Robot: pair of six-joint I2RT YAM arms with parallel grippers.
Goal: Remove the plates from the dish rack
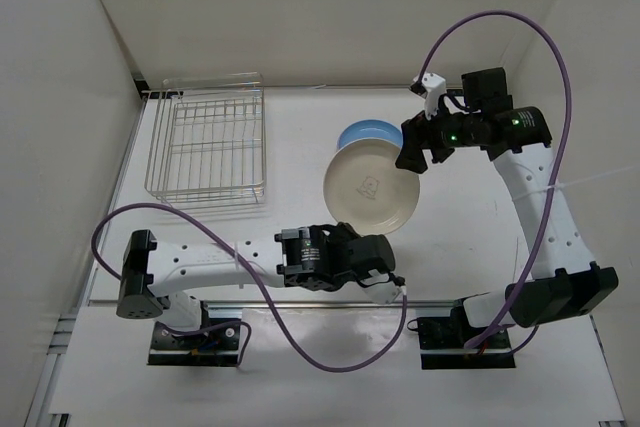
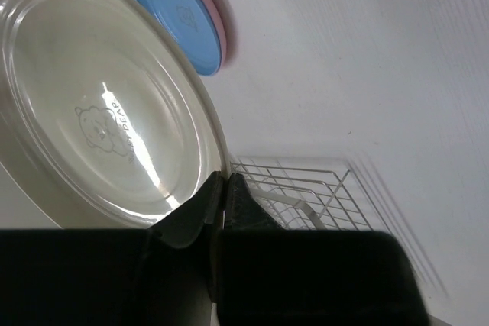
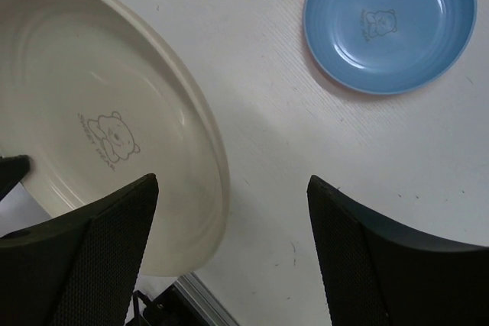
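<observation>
My left gripper (image 1: 372, 244) is shut on the near rim of the cream-white plate (image 1: 370, 187) and holds it tilted above the table; in the left wrist view its fingers (image 2: 224, 188) pinch the plate's rim (image 2: 99, 112). The blue plate (image 1: 362, 133) lies behind it, stacked on the pink plate, which shows only as a rim (image 2: 222, 32). My right gripper (image 1: 412, 152) is open and empty at the cream plate's right edge; in its own view (image 3: 229, 211) the cream plate (image 3: 99, 112) and the blue plate (image 3: 390, 20) show. The silver dish rack (image 1: 207, 147) stands at far left and holds no plates.
White walls close in the table on the left, back and right. A metal rail (image 1: 250, 299) runs along the table's near edge by the arm bases. Purple cables loop over both arms.
</observation>
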